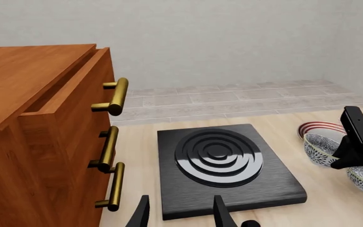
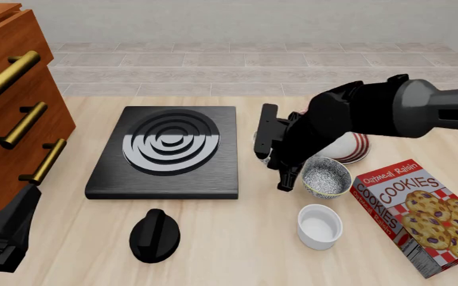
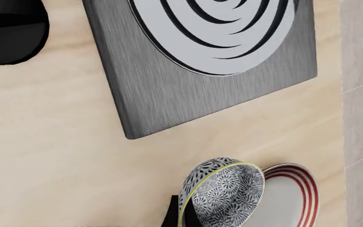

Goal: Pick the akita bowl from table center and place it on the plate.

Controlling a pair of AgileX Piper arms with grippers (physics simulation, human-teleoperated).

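Note:
The akita bowl [image 3: 222,196], grey-blue and speckled, is tilted in my right gripper [image 3: 183,215], which is shut on its rim right beside the plate [image 3: 293,193]. In the left wrist view the same bowl [image 1: 319,147] hangs by the right gripper [image 1: 357,146], in front of the red-ringed plate [image 1: 320,127]. In the front view my right gripper [image 2: 281,162] and arm hide the held bowl and part of the plate [image 2: 359,149]. My left gripper [image 1: 181,215] is open and empty, low at the near left of the table [image 2: 6,235].
A second speckled bowl [image 2: 326,177] stands on the table just near of the plate. A white ramekin [image 2: 319,225] and a cookie box [image 2: 416,217] lie nearer. A black burner [image 2: 169,149], a black knob [image 2: 154,235] and a wooden drawer cabinet [image 2: 6,107] fill the left.

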